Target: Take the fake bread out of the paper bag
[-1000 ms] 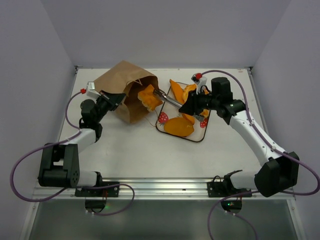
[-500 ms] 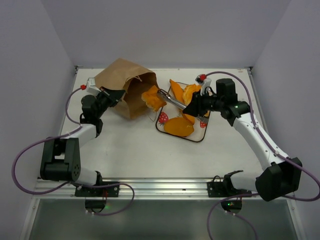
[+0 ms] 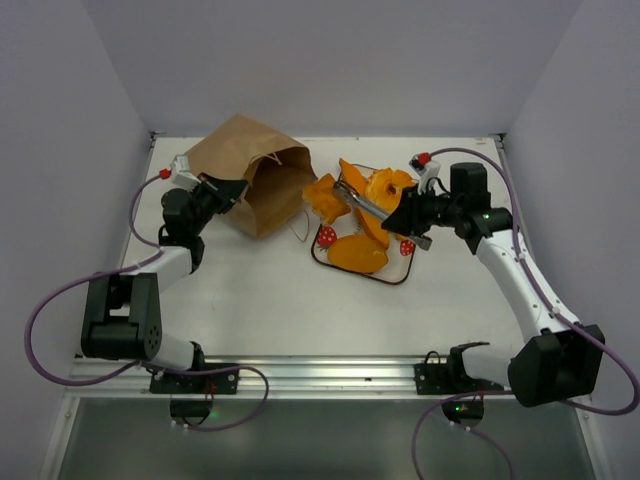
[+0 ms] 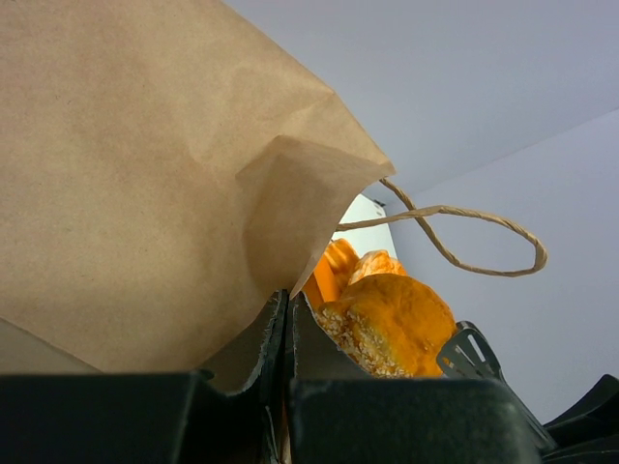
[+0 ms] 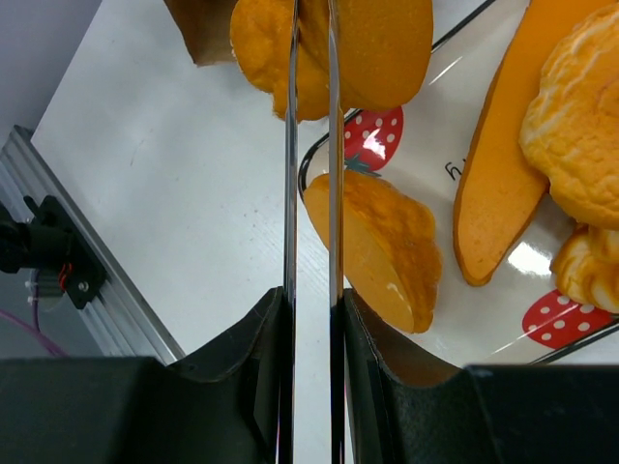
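The brown paper bag (image 3: 250, 172) lies on its side at the back left, mouth towards the tray. My left gripper (image 3: 228, 192) is shut on the bag's edge; in the left wrist view its fingers (image 4: 287, 307) pinch the paper (image 4: 145, 174). My right gripper (image 3: 408, 212) is shut on metal tongs (image 3: 362, 200), whose blades (image 5: 311, 145) clamp a piece of fake bread (image 3: 322, 195) just outside the bag mouth, over the tray's left edge. That golden piece (image 5: 334, 43) also shows in the left wrist view (image 4: 387, 324).
A strawberry-print tray (image 3: 325, 237) sits at the middle right and holds an oval loaf (image 5: 372, 251), a long baguette (image 5: 503, 184) and lumpy rolls (image 5: 580, 126). The bag's string handle (image 4: 455, 232) loops loose near the mouth. White walls close in the table.
My right arm has drawn back to the right, pulling the tongs and the bread piece out of the bag mouth towards the tray. The left gripper keeps its hold on the bag.
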Controlling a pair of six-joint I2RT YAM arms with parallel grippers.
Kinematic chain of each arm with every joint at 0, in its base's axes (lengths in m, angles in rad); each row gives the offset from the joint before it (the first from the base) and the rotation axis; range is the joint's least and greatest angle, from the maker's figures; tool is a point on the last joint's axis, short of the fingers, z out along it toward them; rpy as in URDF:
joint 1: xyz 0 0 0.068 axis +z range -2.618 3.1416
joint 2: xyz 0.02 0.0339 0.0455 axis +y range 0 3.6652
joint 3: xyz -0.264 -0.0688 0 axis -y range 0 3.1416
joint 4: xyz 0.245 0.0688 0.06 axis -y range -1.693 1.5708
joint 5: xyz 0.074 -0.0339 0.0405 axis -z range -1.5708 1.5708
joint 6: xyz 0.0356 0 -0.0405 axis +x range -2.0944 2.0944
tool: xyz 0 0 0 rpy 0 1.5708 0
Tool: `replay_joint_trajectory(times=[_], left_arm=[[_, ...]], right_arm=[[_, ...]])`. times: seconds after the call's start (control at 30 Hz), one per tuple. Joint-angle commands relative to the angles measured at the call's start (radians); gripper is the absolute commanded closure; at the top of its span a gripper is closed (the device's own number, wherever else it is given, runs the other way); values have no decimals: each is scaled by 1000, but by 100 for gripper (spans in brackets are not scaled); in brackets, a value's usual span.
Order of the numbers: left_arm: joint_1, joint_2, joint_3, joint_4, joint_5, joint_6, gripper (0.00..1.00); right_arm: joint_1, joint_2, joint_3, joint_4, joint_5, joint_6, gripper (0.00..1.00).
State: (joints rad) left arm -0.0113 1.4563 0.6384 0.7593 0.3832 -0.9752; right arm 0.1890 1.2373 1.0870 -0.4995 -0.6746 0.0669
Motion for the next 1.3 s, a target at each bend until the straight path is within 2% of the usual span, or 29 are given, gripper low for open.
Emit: replay_joint_trajectory(times=[0.0, 0.27, 0.53, 0.9, 1.13, 1.27], left_arm=[[11, -17, 37, -11, -20, 35, 98], [43, -54, 46, -55, -14, 72, 98], [50, -83, 24, -60, -1, 75, 98], [60, -114, 14, -72, 17, 92, 98], [66, -143, 1, -87, 26, 104, 98], [70, -154, -9, -91, 33, 107, 98]], right_arm=[[-32, -41, -4, 12, -54, -38, 100], [-92, -22, -47, -14, -68, -125, 100], [-97, 73, -73, -51, -92, -208, 100], [-114, 54, -121, -71, -6, -234, 100], [-122, 53, -107, -70, -28, -233, 78], [-123, 44, -93, -70, -48, -226, 71]])
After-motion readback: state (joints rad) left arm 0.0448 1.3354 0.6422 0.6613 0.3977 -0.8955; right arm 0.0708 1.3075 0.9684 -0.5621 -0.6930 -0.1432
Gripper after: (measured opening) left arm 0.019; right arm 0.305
